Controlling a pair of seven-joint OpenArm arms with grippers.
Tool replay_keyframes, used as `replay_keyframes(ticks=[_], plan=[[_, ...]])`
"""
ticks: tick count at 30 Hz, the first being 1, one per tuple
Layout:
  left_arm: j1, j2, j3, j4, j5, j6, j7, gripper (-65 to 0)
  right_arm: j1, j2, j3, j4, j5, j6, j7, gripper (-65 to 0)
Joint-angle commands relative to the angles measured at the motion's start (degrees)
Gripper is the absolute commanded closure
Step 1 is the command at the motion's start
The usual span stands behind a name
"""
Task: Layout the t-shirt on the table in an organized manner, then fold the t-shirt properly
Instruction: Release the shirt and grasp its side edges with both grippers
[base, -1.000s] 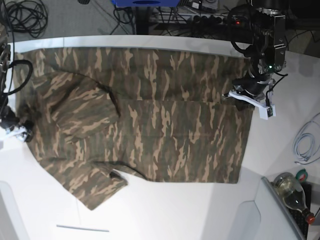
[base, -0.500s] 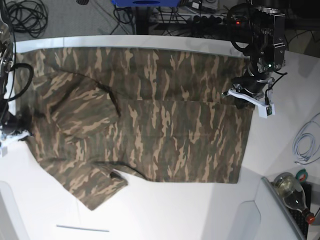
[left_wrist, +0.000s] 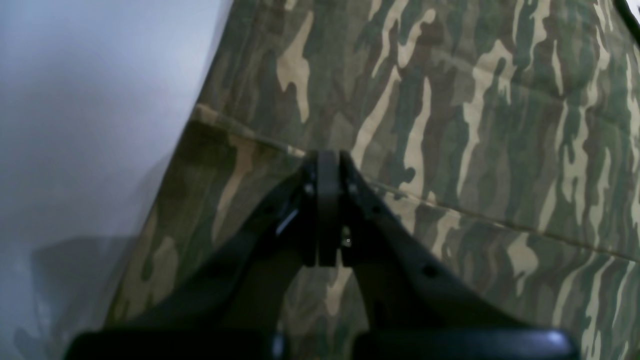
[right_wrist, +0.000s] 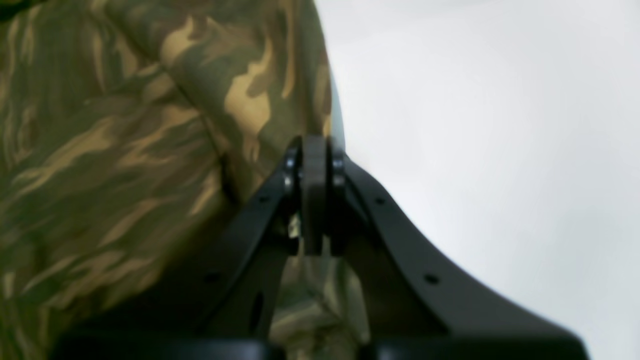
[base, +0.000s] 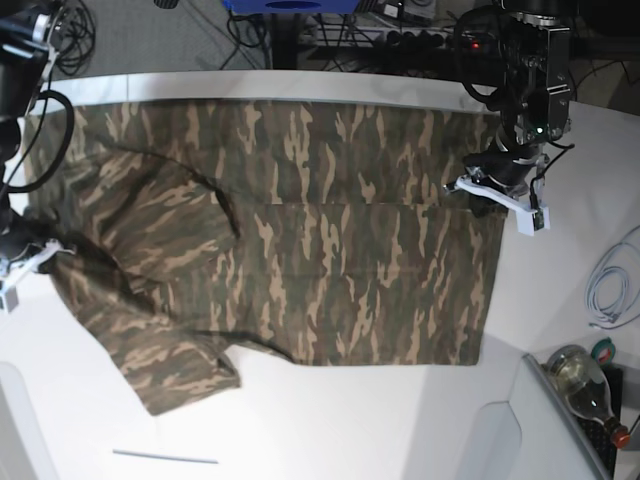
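Since the earlier frame, the shirt (base: 290, 240) is drawn outward at its sleeve side by the right fingers (right_wrist: 314, 150), pinched on its edge. The left fingers (left_wrist: 327, 160) are clamped at the hem fold, apparently to anchor it flat on the worktop (base: 330, 420).

t-shirt (base: 300, 240) spread on table (base: 330, 420), grippers at opposite edges.

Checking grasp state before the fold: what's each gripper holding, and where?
Both hold the t-shirt. Left gripper pinches the folded edge near the hem side; right gripper pinches the cloth's edge at the opposite end.
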Motion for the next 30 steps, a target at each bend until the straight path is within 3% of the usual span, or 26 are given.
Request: replay_keyframes(ticks=[1, 7, 13, 15, 18, 20, 22, 30], plan=[[-0.7, -0.5, -0.3, 0.9, 0.0, -0.2, -1.1, 0.0, -0.3, 0.0, 1.3, 4.8, 0.9, 0.2, -0.5, 0.0], [-0.9, -0.5, -0.3, 0.9, 0.0, -0.2, -1.1, 0.0, -6.9, -6.2, 3.7, 18.7, 0.8, 0.2, -10.9, -0.5], [-0.9, -0.5, -0.3, 0.9, 0.0, -0.1, -1.1, 0.0, -10.7, -10.6, 3.7, 18.7, 0.6, 0.1, -12.3, -2.4], [-0.9, -0.5, -0.3, 0.9, 0.0, -0.1, -1.1, 0.0, -10.7, -10.7, 3.7, 19.1, 0.6, -0.1, -13.9, -11.3], [-0.8, -2.0, -0.3, 0.9, 0.0, -0.1, -1.2, 0.0, -8.8, -10.4, 3.8, 20.3, 0.7, -3.1, -15.8, -31.8], [-0.5, -2.5, -0.3, 0.9, 0.0, -0.1, -1.4, 0.0, -6.0, -10.3, 5.0, 18.7, 0.6, -4.3, -13.4, -42.5], [-0.5, -2.8, -0.8, 0.9, 0.0, -0.1, -1.4, 0.0, -1.3, -9.6, 5.6, 13.0, 0.5, -5.2, -9.1, -47.0], [1.2, -3.1, -9.0, 1.4, 0.0, -0.1, -1.4, 0.0, 19.3, -0.2, 0.2, -31.8, 0.6, -5.7, 6.2, -45.3]])
